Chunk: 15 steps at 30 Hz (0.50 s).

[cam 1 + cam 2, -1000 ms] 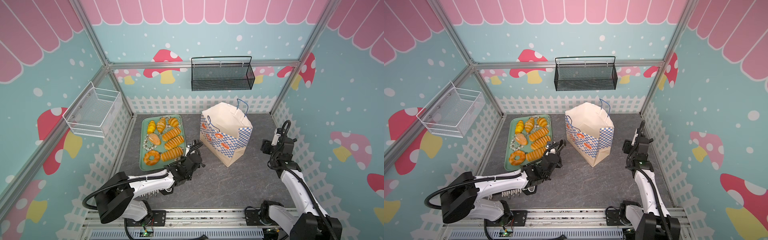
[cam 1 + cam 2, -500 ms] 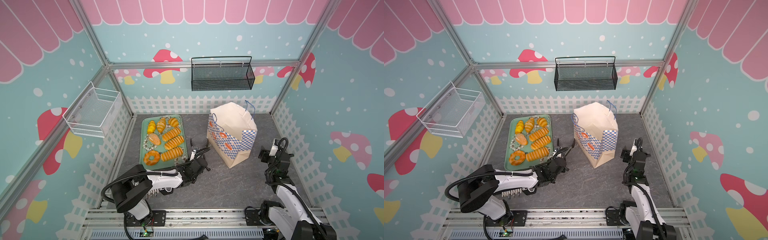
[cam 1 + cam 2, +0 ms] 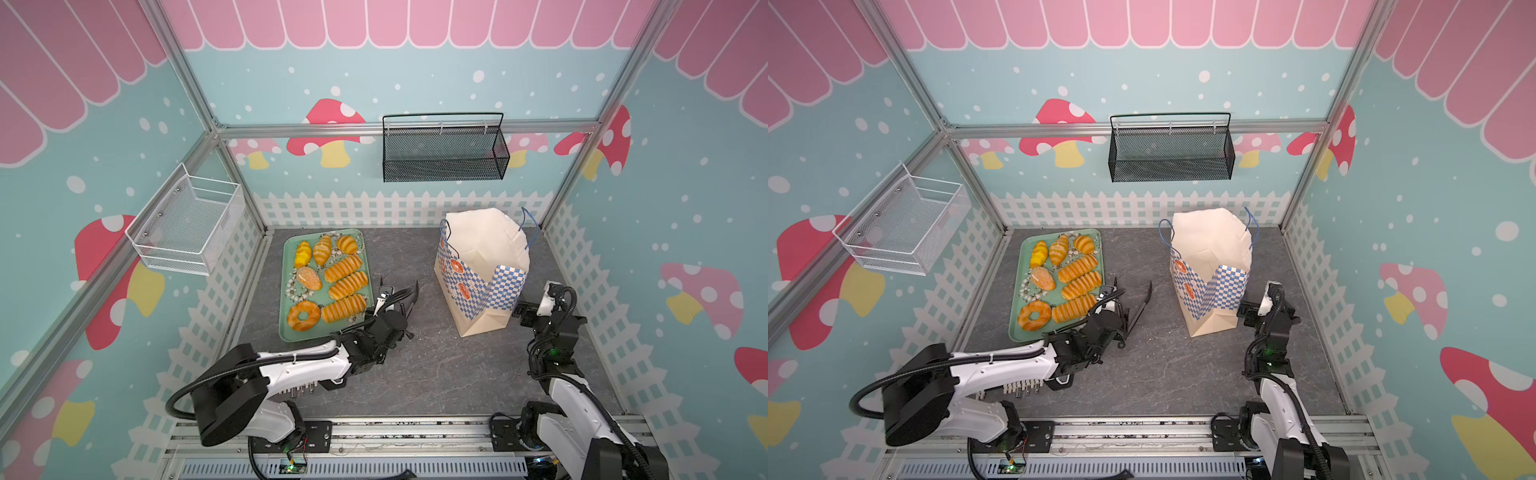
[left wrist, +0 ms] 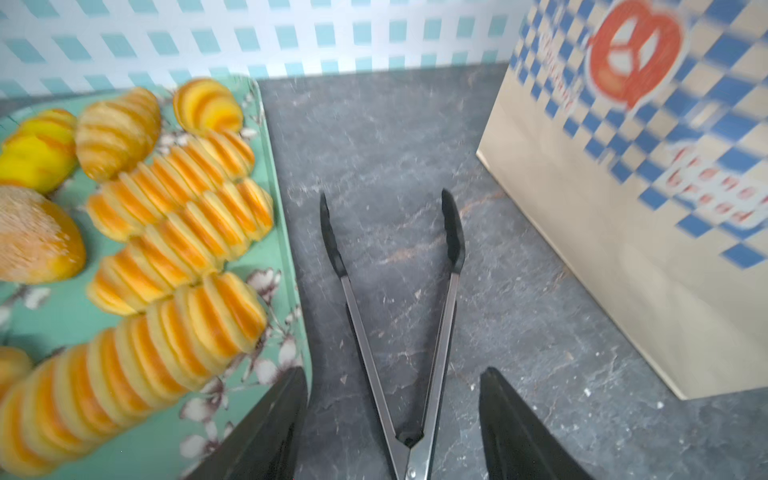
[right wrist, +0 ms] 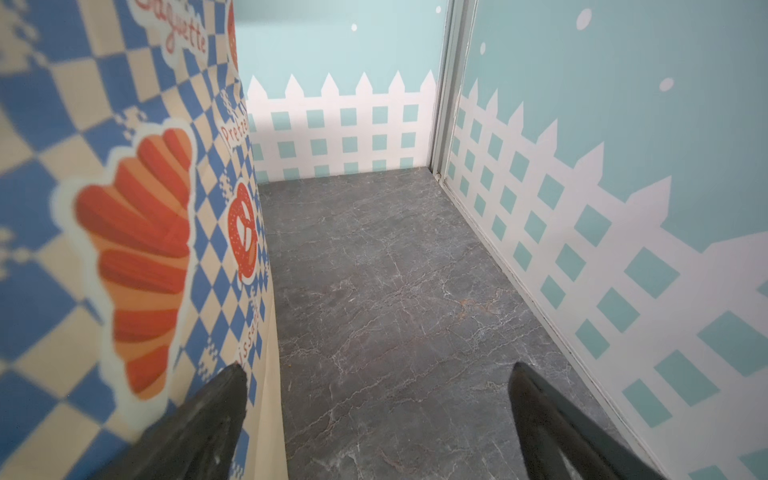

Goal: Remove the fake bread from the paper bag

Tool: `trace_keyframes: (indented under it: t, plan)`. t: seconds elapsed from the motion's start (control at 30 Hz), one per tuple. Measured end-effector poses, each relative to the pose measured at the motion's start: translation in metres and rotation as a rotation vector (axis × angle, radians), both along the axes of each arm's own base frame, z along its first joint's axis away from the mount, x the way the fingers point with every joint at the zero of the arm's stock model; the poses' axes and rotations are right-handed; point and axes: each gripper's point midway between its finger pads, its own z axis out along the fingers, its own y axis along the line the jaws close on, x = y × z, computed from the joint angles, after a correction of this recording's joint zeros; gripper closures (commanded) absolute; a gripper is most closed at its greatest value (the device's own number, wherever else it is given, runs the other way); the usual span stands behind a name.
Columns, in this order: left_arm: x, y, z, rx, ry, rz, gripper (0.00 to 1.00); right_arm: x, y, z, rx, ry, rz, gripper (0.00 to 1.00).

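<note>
**Location of task items.** The fake bread (image 3: pixel 345 286) lies on a green tray (image 3: pixel 290 243) along the left edge of the tabletop (image 3: pixel 436 374), toward the back left corner. It consists of ribbed loaves, croissants, a ring doughnut and a brown bun, packed close and in places touching. The paper bag (image 3: pixel 482 266) stands upright toward the back right corner, mouth open. In both top views only cream paper shows inside, and the bag's bottom is hidden by its near wall. Judged from this, the unloading is done or nearly so.

**End effectors.** The left gripper (image 4: pixel 392 372) sits low over the tabletop between tray and bag. Its jaws are parted and hold nothing. A pair of tongs (image 4: pixel 453 232) lies flat on the tabletop, sprung open. Its hinge end lies below the jaws with clear space on both sides. The right gripper (image 5: pixel 378 365) is spread wide and empty, with one jaw tip against or just beside the bag's checkered side wall. I cannot tell whether it makes contact.

**Handling assessment.**
- **Bread:** It appears light, rigid and glossy, so it is likely to slip under a narrow pinch. Take the loaves across the middle, where the ribs give purchase. Take the doughnut through its ring.
- **Bag:** It is thin paper, light and easily creased or tipped. It is best steadied low on a side wall or held by the rim near a cord handle.
- **Tongs:** They look stiff. Squeeze them part-way along the arms, not at the hinge.
</note>
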Motion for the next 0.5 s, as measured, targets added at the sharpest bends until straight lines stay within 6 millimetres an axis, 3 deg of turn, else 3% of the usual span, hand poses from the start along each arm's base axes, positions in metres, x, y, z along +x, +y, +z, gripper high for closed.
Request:
trace_keyframes:
  t: [0.1, 0.23, 0.3, 0.4, 0.5]
  plan:
    - [0.009, 0.026, 0.036, 0.000, -0.065, 0.032, 0.30, -0.002, 0.001, -0.001, -0.005, -0.022, 0.002, 0.02]
    - [0.034, 0.098, 0.072, -0.006, -0.133, 0.178, 0.23, -0.004, 0.003, -0.003, -0.021, -0.053, 0.017, 0.02]
    - [0.042, 0.145, 0.086, -0.025, -0.171, 0.283, 0.01, -0.004, 0.004, -0.003, -0.032, -0.061, 0.025, 0.02]
    - [0.040, 0.211, 0.092, -0.038, -0.215, 0.439, 0.01, -0.001, 0.006, 0.000, -0.050, -0.081, 0.039, 0.02]
    - [0.035, 0.260, 0.080, -0.038, -0.208, 0.569, 0.01, 0.002, 0.007, 0.002, -0.065, -0.099, 0.050, 0.02]
